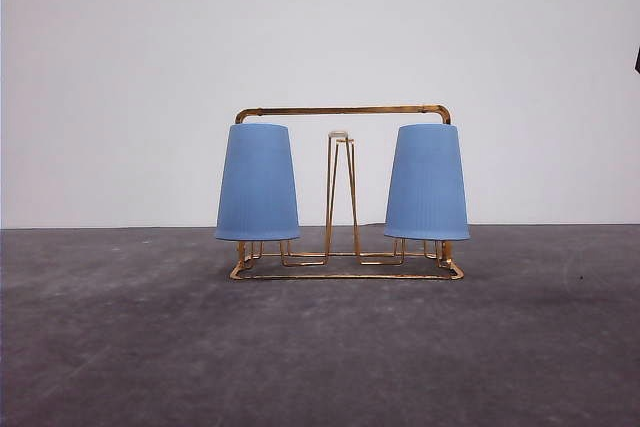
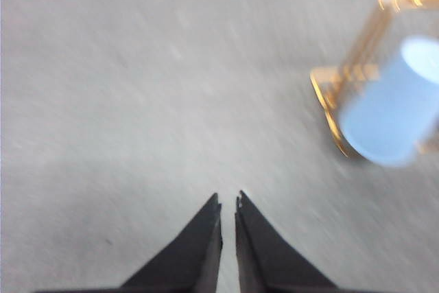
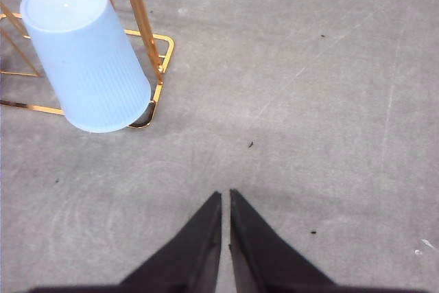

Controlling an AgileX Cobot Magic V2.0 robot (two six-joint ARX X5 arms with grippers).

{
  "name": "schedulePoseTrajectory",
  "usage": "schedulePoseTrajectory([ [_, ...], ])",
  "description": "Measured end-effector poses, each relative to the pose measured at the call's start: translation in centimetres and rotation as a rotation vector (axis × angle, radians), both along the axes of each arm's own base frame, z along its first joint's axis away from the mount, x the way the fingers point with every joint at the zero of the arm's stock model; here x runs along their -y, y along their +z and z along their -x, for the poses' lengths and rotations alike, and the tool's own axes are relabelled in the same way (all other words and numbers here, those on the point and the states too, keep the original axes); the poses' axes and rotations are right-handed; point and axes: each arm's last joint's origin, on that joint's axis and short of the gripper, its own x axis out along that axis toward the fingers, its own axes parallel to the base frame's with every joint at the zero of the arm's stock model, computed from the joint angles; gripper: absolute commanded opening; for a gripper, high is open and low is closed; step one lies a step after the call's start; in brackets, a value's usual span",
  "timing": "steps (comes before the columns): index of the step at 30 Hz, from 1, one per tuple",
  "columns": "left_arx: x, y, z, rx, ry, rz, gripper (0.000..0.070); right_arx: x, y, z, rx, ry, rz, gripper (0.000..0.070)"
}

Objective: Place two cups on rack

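Your left gripper (image 2: 228, 200) is hanging over bare grey tabletop (image 2: 137, 101) with its two black fingers (image 2: 199, 245) pressed almost tip to tip, clenched on nothing; just a hairline slit is showing between them. In that blurred left wrist view, the gold wire rack (image 2: 357, 73) is sitting at about two o'clock from the fingertips, well apart from them, with one light-blue cup (image 2: 394, 108) inverted on it, closed base facing the camera.

Your right gripper (image 3: 226, 193) is doing the same on the other side: fingers (image 3: 257, 248) drawn together, pinching nothing, poised above the speckled table. From those tips the second cup (image 3: 89, 60) is lying at roughly ten o'clock, mouth down over the corner of the rack's wire base, its fine ribbing visible along the lower wall, and one upright of the frame is standing just beside it.

From the front, the rack is standing square in the middle of the dark table, against a plain white wall (image 1: 120, 67). Both cups are sitting upside down on the outer prongs, one at nine o'clock and one at three o'clock from the white-tipped centre prongs (image 1: 339, 135), which are carrying nothing. The cups' rims are hovering just above the wire base and their tops are reaching nearly to the arched top bar (image 1: 343, 110).
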Motion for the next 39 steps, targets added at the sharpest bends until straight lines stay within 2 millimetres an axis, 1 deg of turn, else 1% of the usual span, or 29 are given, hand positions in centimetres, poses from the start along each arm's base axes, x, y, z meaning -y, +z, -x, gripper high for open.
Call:
schedulePoseTrajectory([
  [4,-0.5,-4.4,2.7,0.142,0.064,0.048,0.0016,0.0,0.0,0.0,0.0,0.0,0.0,0.0017],
  [6,-0.5,-6.5,3.6,0.224,0.081,0.068,0.0016,0.0,0.0,0.0,0.0,0.0,0.0,0.0017],
  [9,-0.5,-9.6,4.2,0.303,0.074,0.084,0.0017,0.0,0.0,0.0,0.0,0.0,0.0,0.0017],
  [12,-0.5,-12.8,4.3,0.29,0.067,0.091,0.0016,0.0,0.0,0.0,0.0,0.0,0.0,0.0017],
  [14,-0.5,-14.0,4.1,0.28,0.073,0.089,0.0017,0.0,0.0,0.0,0.0,-0.001,0.0,0.0017],
  [24,-0.6,-14.2,4.0,0.3,0.104,-0.005,0.0016,0.0,0.1,0.0,0.007,-0.001,-0.001,0.0017],
  [39,-0.7,-14.3,4.0,0.299,0.112,-0.008,0.0016,0.0,0.1,0.0,0.007,-0.001,-0.002,0.0017],
])
